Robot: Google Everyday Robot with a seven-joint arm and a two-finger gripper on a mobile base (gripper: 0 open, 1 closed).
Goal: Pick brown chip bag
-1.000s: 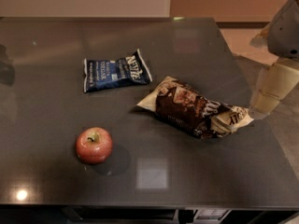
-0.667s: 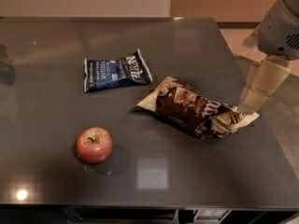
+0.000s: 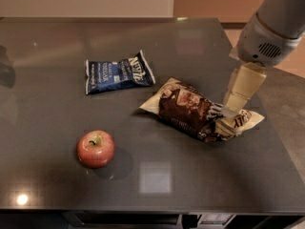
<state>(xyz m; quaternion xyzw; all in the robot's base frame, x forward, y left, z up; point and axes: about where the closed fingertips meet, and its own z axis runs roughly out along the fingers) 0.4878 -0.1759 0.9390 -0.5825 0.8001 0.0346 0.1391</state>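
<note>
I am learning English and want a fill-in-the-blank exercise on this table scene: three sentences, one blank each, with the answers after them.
1. The gripper is at one end of the brown chip bag; the other bag, flat with white lettering, is dark ___.
2. The red fruit nearest the camera is an ___.
3. On the table lie ___ bags in all.

Missing words: blue; apple; two.

gripper [image 3: 230, 110] moved left, now at brown chip bag [image 3: 188, 109] right end
</note>
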